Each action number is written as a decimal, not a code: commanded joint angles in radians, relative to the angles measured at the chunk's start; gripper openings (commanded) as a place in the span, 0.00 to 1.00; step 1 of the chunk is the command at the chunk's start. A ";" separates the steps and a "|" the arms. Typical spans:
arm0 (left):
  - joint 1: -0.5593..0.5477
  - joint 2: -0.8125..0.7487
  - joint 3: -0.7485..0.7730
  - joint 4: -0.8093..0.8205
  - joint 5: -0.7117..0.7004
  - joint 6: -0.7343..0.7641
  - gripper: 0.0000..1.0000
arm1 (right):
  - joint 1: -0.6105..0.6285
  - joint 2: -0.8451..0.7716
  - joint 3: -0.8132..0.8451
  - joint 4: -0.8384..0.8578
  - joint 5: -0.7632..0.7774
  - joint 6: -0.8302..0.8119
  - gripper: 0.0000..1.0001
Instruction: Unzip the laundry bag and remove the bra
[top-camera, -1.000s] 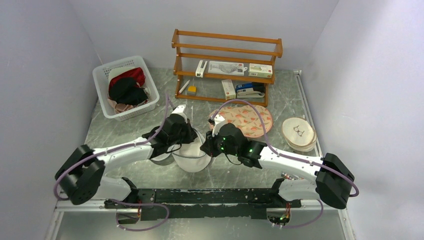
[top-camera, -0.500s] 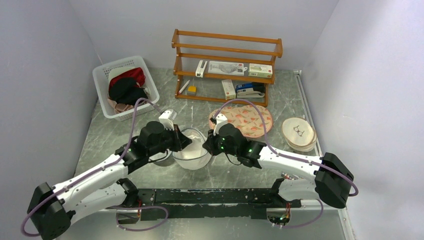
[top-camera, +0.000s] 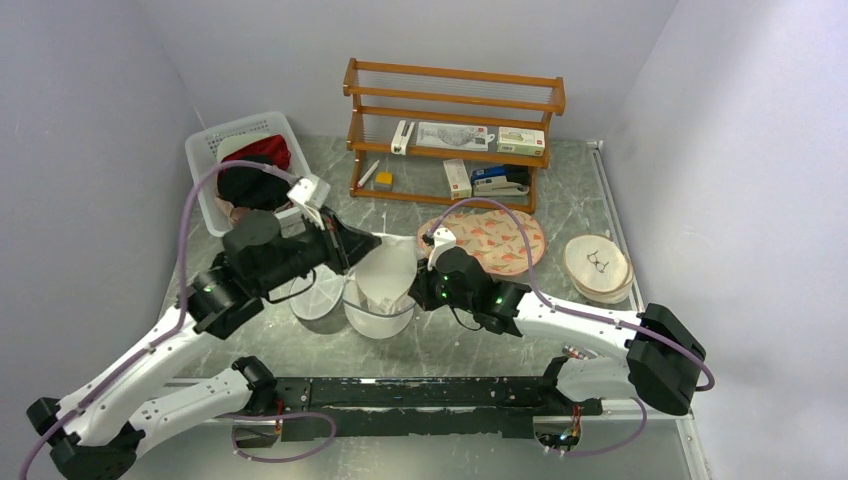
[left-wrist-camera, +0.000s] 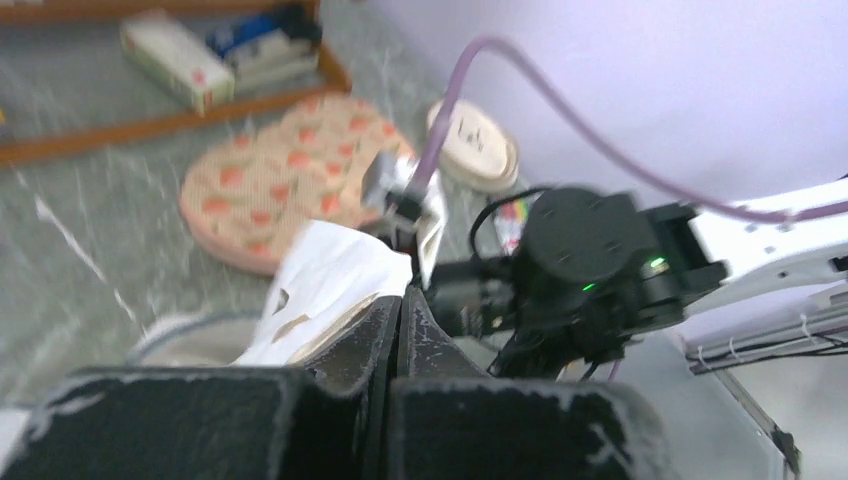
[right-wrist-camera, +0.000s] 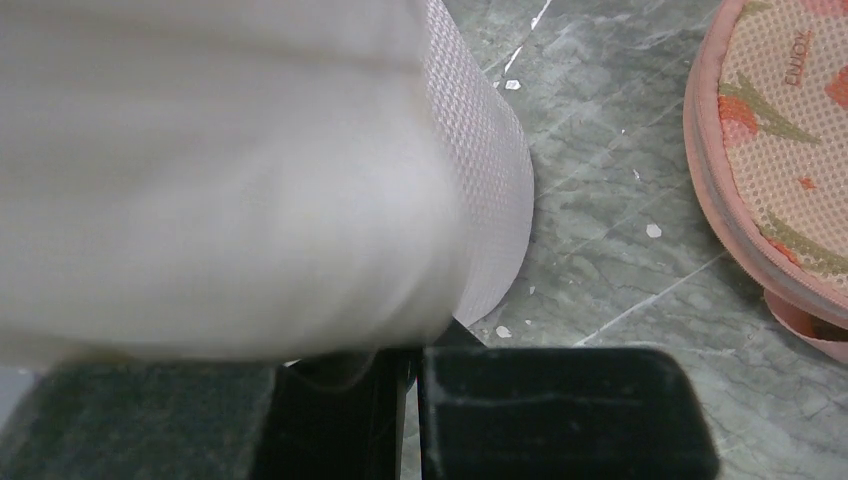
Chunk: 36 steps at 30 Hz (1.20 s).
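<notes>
Nearest to the arm bases, the laundry bag is seen standing on the grey counter between the two arms, with its mouth open upward, so the zip is judged to be undone already. At the right edge of the bag the right claw is placed low. In its wrist view the fingers are closed together under the white mesh, with a thin fold of the rim apparently pinched between them. This grip is probably meant to keep the light bag down on the counter while the content is pulled out. Above the bag, the left claw is raised and turned toward the right arm. Its fingers are pressed tight on a white piece of cloth, which is taken to be the bra. The bra is stretched from the claw down to the bag's mouth, and its lower end seems not yet free of the rim. More lifting is therefore judged to be needed, and the bag could be dragged up if the right grip slips. Farther back a round pink patterned pouch lies flat, and a round cream cloth pouch lies to the right. At the rear a white slatted basket with dark and red clothes and a wooden shelf are set against the wall.
</notes>
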 joint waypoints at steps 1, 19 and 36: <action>-0.007 -0.007 0.169 -0.048 -0.026 0.145 0.07 | -0.004 -0.017 -0.012 -0.005 0.018 0.011 0.04; -0.007 0.246 0.642 -0.079 -0.702 0.415 0.07 | -0.004 -0.039 -0.013 -0.012 0.016 0.005 0.03; 0.272 0.523 1.030 0.017 -0.660 0.443 0.07 | -0.004 -0.074 -0.002 -0.040 0.013 0.007 0.03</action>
